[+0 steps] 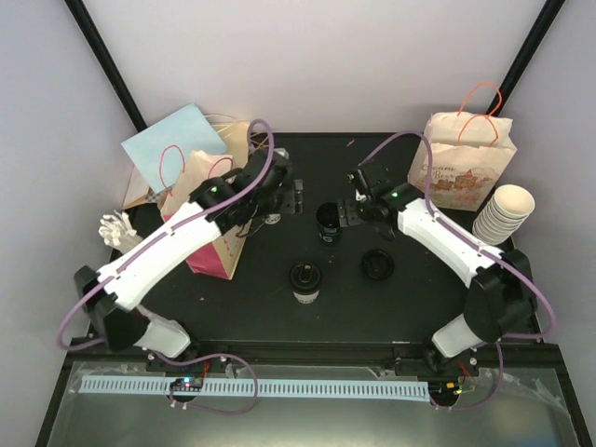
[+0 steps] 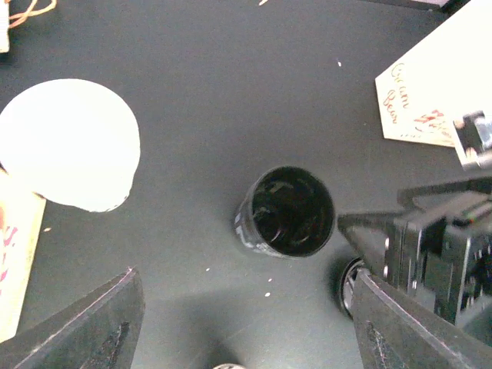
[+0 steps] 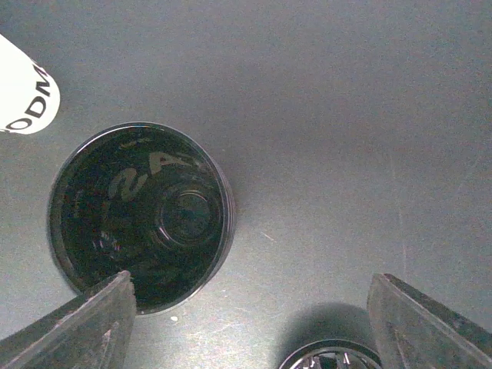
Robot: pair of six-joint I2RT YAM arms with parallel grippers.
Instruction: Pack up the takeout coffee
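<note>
The open black cup (image 1: 328, 222) stood upright mid-counter (image 1: 400, 317), empty. I judged it light, thin-walled, easily crushed or tipped, and best held gently across the body below the rim. The right gripper (image 3: 252, 280) hung spread wide beside it, and the left gripper (image 2: 246, 278) was likewise agape.

The left arm (image 1: 168, 247) reaches forward and inward, wrist bent so the left tool (image 2: 244, 275) points straight down, its fingers (image 2: 100, 327) spread wide and gripping nothing. The right arm (image 1: 447, 242), folded sharply at the elbow, angles inward too. The right tool (image 3: 251, 277) is also spread wide, apparently empty.
</note>
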